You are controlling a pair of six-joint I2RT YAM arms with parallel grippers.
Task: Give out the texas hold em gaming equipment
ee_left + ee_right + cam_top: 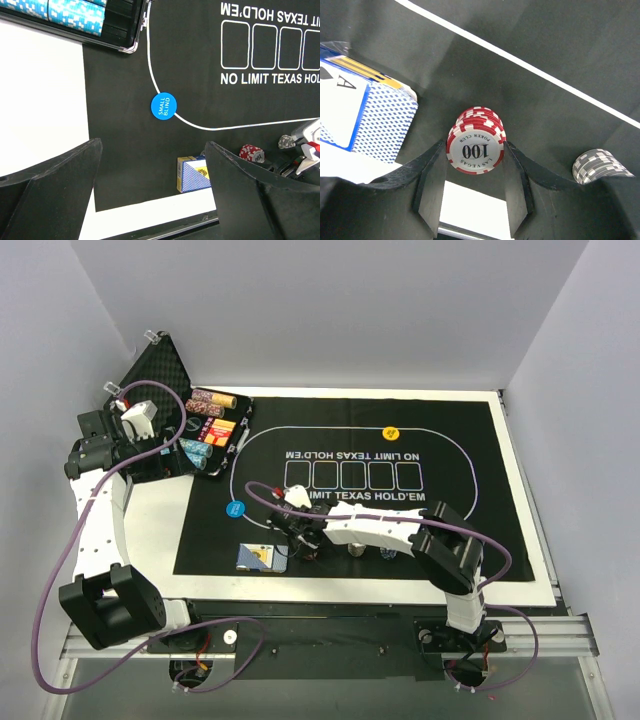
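A: Right wrist: card deck cropped at left edge, grey chip stack half behind a finger.
B: Top view: can't make out red chip stack under right arm. Left wrist: blue chip rows cropped at top.

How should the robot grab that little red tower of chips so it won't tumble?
Pinch the red chip stack across its round rim, on two opposite sides, coming down from above. It stands upright on the mat with its flat face up, so only the edges give a hold, and squeezing along its height should keep the chips together. The right tool has a finger on each side.
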